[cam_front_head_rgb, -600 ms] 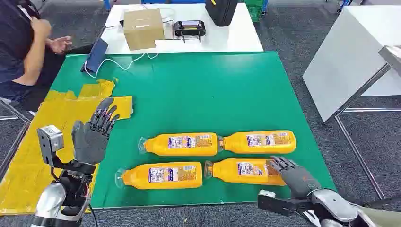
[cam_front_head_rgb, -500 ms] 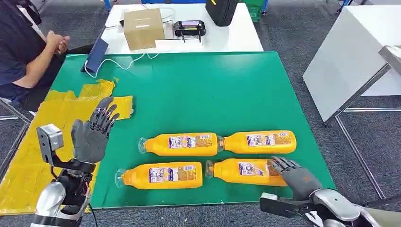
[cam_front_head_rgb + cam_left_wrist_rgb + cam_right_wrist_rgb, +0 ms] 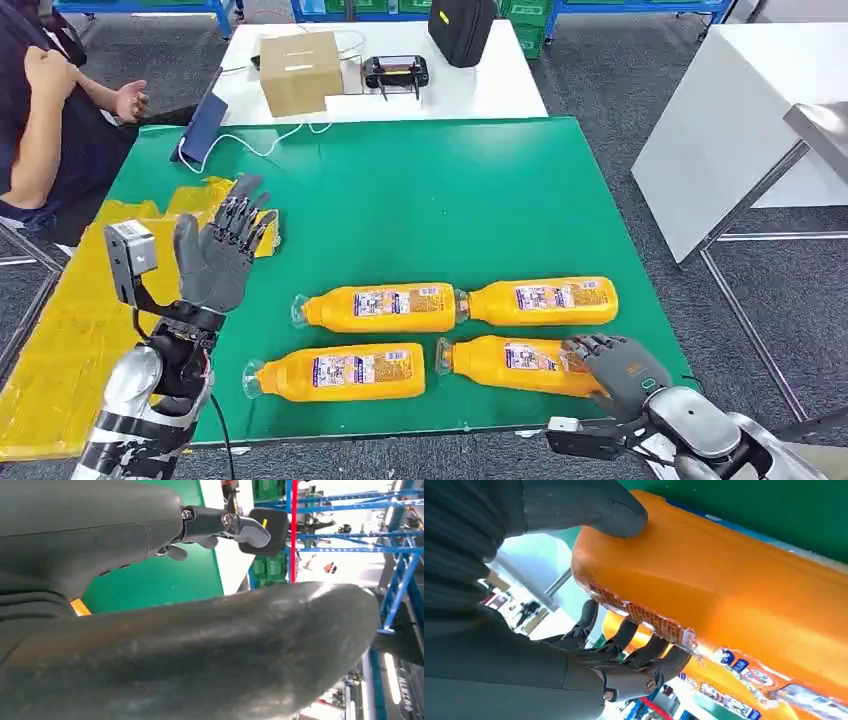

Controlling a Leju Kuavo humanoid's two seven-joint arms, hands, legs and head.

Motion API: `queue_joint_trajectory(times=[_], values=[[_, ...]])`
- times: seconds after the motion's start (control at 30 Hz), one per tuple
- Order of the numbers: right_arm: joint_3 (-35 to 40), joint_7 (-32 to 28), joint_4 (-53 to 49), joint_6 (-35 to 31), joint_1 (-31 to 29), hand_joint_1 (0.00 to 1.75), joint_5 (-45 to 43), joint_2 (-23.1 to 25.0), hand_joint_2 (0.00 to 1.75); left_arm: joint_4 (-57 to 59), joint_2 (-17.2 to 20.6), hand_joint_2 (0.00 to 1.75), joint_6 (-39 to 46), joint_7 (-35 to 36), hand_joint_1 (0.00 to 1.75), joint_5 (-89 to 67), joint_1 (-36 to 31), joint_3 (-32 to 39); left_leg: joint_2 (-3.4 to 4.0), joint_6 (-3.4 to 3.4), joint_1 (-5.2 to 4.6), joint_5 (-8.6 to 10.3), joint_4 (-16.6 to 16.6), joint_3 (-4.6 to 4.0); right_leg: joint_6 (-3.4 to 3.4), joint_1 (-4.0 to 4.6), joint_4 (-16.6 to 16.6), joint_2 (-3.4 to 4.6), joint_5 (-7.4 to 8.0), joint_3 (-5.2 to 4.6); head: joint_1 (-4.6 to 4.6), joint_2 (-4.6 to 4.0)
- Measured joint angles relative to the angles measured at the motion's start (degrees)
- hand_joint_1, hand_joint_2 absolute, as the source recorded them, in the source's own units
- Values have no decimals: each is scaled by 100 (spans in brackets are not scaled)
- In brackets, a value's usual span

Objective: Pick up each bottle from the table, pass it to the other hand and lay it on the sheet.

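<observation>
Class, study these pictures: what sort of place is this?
Probably a robotics lab or workshop: a green-covered table with test bottles, blue metal racking behind, and a controller on a white table.
</observation>
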Motion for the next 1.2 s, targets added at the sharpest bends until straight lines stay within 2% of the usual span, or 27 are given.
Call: queue_joint_trajectory(times=[0.1, 0.27, 0.3, 0.63, 0.67, 0.7, 1.2], values=[[278, -24, 160, -42, -145, 0, -24, -33, 175, 72, -15, 0, 53, 35, 0, 48, -132, -109, 29, 10, 12, -11, -1, 42, -1, 8, -18, 33, -1, 42, 2, 0], [552, -173, 313, -27, -266, 0, -210, -243, 175, 203, -44, 0, 96, 37, 0, 120, -303, -258, 25, 32, 9, 4, 3, 72, 12, 6, -24, 34, 10, 81, 4, 0], [608, -212, 315, -24, -289, 0, -208, -273, 175, 223, -57, 0, 98, 44, 0, 131, -339, -284, 23, 33, 9, 3, 4, 74, 30, 6, -24, 34, 27, 85, 0, 0], [877, -319, 311, 26, -449, 0, -418, -505, 175, 439, -96, 0, 107, 57, 0, 223, -521, -501, 8, 27, 13, -18, 4, 77, 34, 7, -34, 29, 4, 102, 0, 0], [886, -302, 311, 46, -464, 136, -413, -503, 175, 442, -111, 0, 112, 98, 0, 223, -546, -516, 7, 28, 12, -19, 4, 76, 35, 7, -36, 29, 4, 103, 0, 0], [903, -288, 306, 74, -480, 175, -411, -501, 175, 444, -125, 0, 123, 125, 0, 225, -571, -523, 3, 30, 12, -21, 3, 76, 35, 7, -37, 29, 5, 104, 0, 0], [960, -282, 289, 89, -464, 175, -1124, -715, 175, 678, -133, 0, 107, 2, 0, 289, -636, -586, -8, 36, 14, -24, 3, 82, 40, 7, -67, 16, 4, 129, -2, 0]])
